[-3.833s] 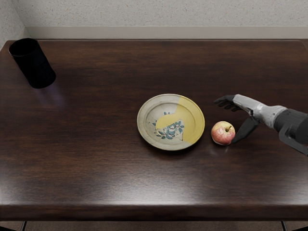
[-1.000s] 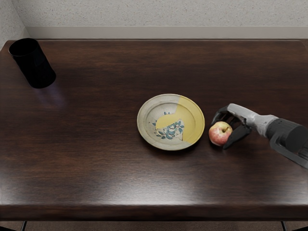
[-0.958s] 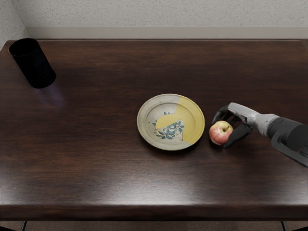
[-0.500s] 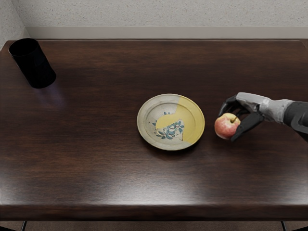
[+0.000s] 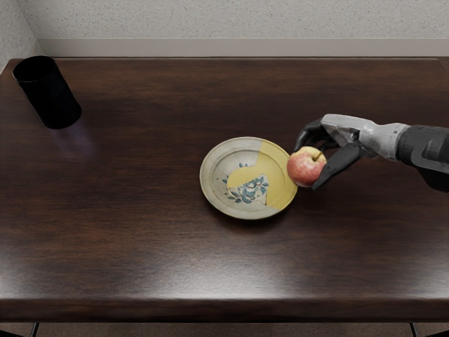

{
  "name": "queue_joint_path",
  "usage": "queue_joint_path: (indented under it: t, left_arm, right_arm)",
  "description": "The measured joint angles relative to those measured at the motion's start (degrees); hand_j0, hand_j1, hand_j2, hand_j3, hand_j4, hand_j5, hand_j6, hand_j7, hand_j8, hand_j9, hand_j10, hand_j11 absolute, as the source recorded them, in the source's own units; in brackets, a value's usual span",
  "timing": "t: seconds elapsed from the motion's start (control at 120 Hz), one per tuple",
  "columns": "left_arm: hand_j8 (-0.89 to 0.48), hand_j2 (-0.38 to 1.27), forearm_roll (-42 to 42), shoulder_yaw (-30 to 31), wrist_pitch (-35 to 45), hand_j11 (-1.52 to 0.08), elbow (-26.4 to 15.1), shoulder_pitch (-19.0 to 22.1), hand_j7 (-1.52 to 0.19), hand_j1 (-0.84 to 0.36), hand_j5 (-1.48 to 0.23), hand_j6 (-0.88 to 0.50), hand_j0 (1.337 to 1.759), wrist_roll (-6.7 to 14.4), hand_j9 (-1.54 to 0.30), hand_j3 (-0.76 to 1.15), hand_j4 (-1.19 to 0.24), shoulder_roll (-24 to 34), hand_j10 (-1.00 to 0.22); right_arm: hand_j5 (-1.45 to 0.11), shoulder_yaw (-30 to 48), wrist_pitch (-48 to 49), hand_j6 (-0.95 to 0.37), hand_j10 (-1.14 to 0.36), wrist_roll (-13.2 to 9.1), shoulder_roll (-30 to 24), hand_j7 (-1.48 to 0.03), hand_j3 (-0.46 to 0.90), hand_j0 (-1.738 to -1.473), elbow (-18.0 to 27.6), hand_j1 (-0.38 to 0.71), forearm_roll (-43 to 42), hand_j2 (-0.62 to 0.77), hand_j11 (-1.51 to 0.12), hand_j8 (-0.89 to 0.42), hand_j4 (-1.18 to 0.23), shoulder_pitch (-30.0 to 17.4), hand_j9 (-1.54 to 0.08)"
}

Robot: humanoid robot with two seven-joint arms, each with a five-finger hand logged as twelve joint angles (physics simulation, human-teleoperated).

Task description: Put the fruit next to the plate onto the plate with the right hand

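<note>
Here, the round red-and-yellow apple [image 5: 305, 167] sits in the grip of the grey-and-black right hand [image 5: 337, 140], whose dark-sleeved arm [image 5: 426, 146] reaches in over the counter's right edge. The dark fingers [image 5: 309, 133] curl over the fruit's far side and the thumb [image 5: 331, 166] presses against its near right side, so the hand is closed around the apple. The fruit overlaps the right rim of the round ceramic plate [image 5: 219, 165], above its yellow part. It looks lifted clear of the rim, though from this slanted view I cannot be sure the two are not touching. The plate is cream on its left and yellow on its right, with a blue floral pattern in the middle. It lies flat on the dark brown wooden counter [image 5: 140, 246], a little right of the counter's centre and about halfway between the far and near edges. A black cylindrical cup [image 5: 48, 91] stands upright at the far left corner of the counter, well apart from both plate and hand. Beyond the far edge runs a pale speckled wall [image 5: 231, 17].
</note>
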Motion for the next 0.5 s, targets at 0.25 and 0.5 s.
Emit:
queue_joint_path:
  t: [0.25, 0.5]
  left_arm:
    - [0.00, 0.00, 0.00, 0.00, 0.00, 0.00, 0.01, 0.00, 0.00, 0.35, 0.00, 0.00, 1.658, 0.00, 0.00, 0.00, 0.00, 0.00, 0.00]
    - [0.00, 0.00, 0.00, 0.00, 0.00, 0.00, 0.01, 0.00, 0.00, 0.35, 0.00, 0.00, 1.658, 0.00, 0.00, 0.00, 0.00, 0.00, 0.00]
  right_arm:
    - [-1.01, -0.09, -1.82, -0.36, -0.54, -0.37, 6.29, -0.92, 0.00, -1.658, -2.04, 0.18, -0.02, 0.36, -1.02, -0.27, -0.65, 1.64, -1.00]
    - [-1.02, -0.72, -4.42, -0.34, -0.52, -0.58, 11.16, -0.92, 0.00, -1.658, -2.88, 0.18, -0.84, 0.36, -1.02, -0.26, -0.66, 1.98, -1.00]
